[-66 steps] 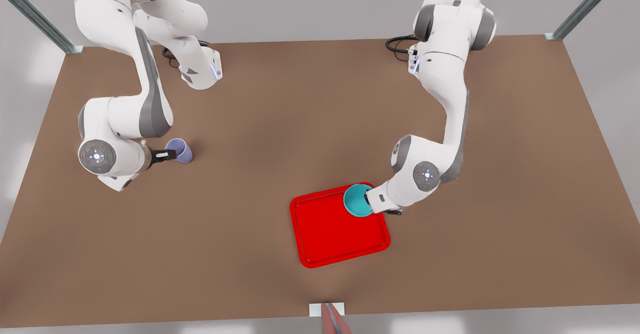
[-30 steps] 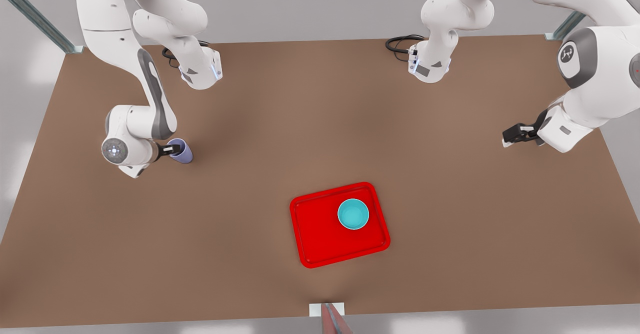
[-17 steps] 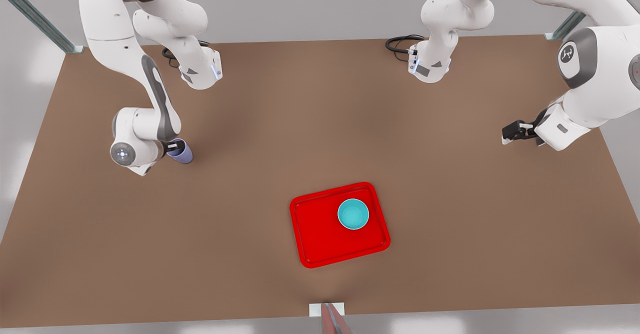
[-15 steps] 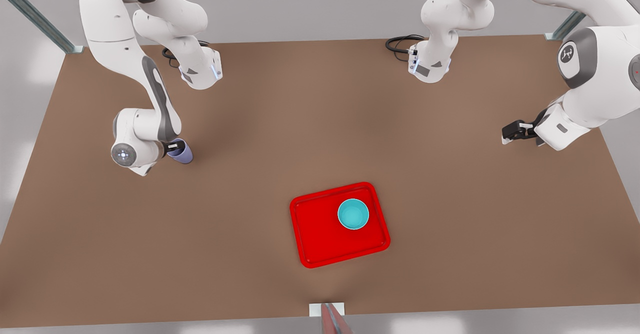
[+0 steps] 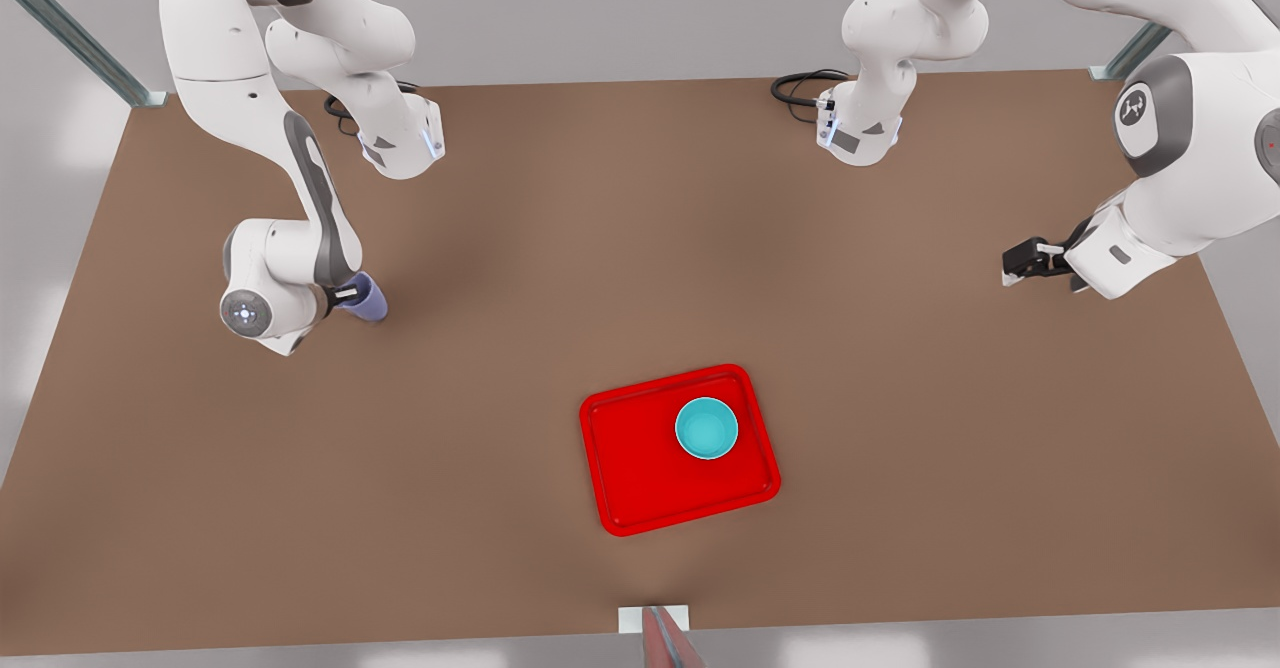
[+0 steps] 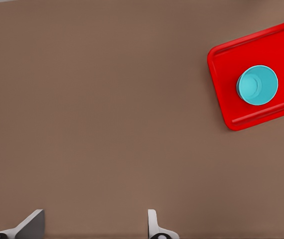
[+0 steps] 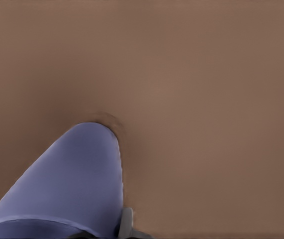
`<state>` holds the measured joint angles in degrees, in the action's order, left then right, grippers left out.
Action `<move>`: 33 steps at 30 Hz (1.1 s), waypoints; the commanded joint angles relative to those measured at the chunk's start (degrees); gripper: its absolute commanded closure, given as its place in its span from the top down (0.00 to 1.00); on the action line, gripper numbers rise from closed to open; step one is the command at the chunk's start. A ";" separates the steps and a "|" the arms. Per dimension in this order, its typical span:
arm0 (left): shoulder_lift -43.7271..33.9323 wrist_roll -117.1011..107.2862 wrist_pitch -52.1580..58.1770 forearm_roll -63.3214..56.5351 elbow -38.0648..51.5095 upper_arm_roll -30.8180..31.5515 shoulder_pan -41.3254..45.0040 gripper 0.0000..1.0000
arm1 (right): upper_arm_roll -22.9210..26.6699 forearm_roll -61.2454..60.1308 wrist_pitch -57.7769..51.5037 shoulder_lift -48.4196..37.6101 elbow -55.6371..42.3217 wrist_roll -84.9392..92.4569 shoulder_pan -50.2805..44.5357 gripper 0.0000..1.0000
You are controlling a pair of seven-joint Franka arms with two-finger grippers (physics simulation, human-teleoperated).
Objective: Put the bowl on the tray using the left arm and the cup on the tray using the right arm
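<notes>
Cup (image 5: 366, 300) in my right gripper (image 5: 349, 294), bowl (image 5: 707, 428) already parked on the tray (image 5: 640, 488).

I've got the fingers clamped on the cup's rim at the table's nine o'clock, ready to carry it; the bowl sits toward the tray's two o'clock corner, leaving bare red floor for the cup. My left gripper (image 5: 1022, 267) waits spread wide, empty, out at three o'clock, clear of that path.

A flat brown rectangular table (image 5: 620, 248) carries a bright red rectangular tray (image 5: 640, 468) with rounded corners near its front edge. Well apart, toward the front view's left, a pale lavender cup (image 5: 368, 300) rests on the table.
</notes>
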<state>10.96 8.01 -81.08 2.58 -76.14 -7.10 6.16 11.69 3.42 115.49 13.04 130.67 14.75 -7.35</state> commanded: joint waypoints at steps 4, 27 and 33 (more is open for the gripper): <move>-0.07 1.57 0.31 -0.03 0.03 -0.02 -0.01 1.00 | -0.08 0.18 -3.42 -0.12 -1.38 1.07 -0.73 0.21; -0.24 1.48 1.37 -0.03 0.03 0.07 -0.01 1.00 | 4.49 -21.26 6.76 40.13 -70.12 -8.68 -34.05 0.21; -0.24 1.48 1.37 -0.03 0.03 0.16 -0.01 1.00 | 3.78 -25.74 1.40 41.27 -69.94 -16.33 -34.84 0.21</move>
<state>10.79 9.26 -79.80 2.58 -76.10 -6.93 6.16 15.48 -19.56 118.83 54.26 60.73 9.72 -42.22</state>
